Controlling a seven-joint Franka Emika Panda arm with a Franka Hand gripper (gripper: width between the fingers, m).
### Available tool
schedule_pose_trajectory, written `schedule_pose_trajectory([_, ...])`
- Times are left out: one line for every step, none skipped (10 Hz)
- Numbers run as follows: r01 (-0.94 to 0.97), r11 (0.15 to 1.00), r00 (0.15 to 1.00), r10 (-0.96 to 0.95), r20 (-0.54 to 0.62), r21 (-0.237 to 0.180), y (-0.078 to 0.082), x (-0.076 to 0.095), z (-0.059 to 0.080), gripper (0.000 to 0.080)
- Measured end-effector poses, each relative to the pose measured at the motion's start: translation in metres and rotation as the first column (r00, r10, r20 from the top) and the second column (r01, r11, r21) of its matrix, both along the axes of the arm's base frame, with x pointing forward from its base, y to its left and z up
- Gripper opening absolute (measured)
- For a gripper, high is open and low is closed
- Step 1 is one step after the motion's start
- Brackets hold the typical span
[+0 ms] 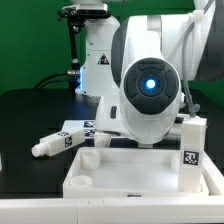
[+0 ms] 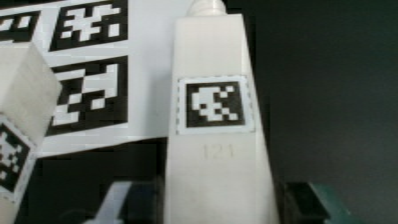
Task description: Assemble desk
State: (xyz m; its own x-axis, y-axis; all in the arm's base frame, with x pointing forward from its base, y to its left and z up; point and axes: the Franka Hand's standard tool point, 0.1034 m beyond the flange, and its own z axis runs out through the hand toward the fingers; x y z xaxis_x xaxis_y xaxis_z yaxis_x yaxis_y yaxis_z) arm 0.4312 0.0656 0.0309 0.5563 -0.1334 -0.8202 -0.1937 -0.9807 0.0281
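Wrist and exterior views of the desk assembly at an early stage. The gripper (image 2: 214, 198) straddles a leg (image 2: 217, 110), one finger (image 2: 134, 203) at each long side. The leg runs out from between the jaws and on past the fingertips, its tag facing the wrist camera. The fingers are closed on the leg's sides, so it is held. Beside this leg, beneath the gripper, lies the marker board (image 2: 89, 60), and a second tagged white block (image 2: 15, 130) stands just beside that. In the exterior view the arm (image 1: 145, 85) hides the gripper. The tabletop (image 1: 120, 178) lies close by the tool, on the camera side of the arm, rim upward. The two corner sockets on the exterior view's left appear empty. An upright leg (image 1: 190, 145) stands at the tabletop's corner on the exterior view's right; whether it is seated in a socket cannot be told. A loose leg (image 1: 55, 143) lies on the table away from the gripper. Judged progress: at most one leg fitted, the others not yet mounted.
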Motion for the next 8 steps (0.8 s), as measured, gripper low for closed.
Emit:
schedule_pose_trajectory([0.021, 1.000, 1.000, -0.021, 0.001, 0.013, -0.012, 0.016, 0.027, 0.0285])
schedule_pose_trajectory([0.040, 0.999, 0.997, -0.041, 0.058, 0.019, -0.023, 0.036, 0.050, 0.0285])
schedule_pose_trajectory([0.033, 0.999, 0.985, -0.038, 0.169, 0.033, -0.031, 0.059, 0.073, 0.0285])
schedule_pose_trajectory([0.006, 0.999, 0.952, -0.020, 0.305, 0.045, -0.037, 0.076, 0.093, 0.0285])
schedule_pose_trajectory([-0.084, 0.996, 0.924, 0.070, 0.377, 0.022, -0.041, 0.074, 0.087, 0.0285])
schedule_pose_trajectory([-0.086, 0.996, 0.894, 0.075, 0.442, 0.005, -0.038, 0.079, 0.081, 0.0285])
schedule_pose_trajectory([-0.081, 0.997, 0.853, 0.074, 0.517, -0.009, -0.039, 0.084, 0.083, 0.0285])
schedule_pose_trajectory([-0.058, 0.998, 0.829, 0.047, 0.557, 0.003, -0.037, 0.085, 0.091, 0.0286])
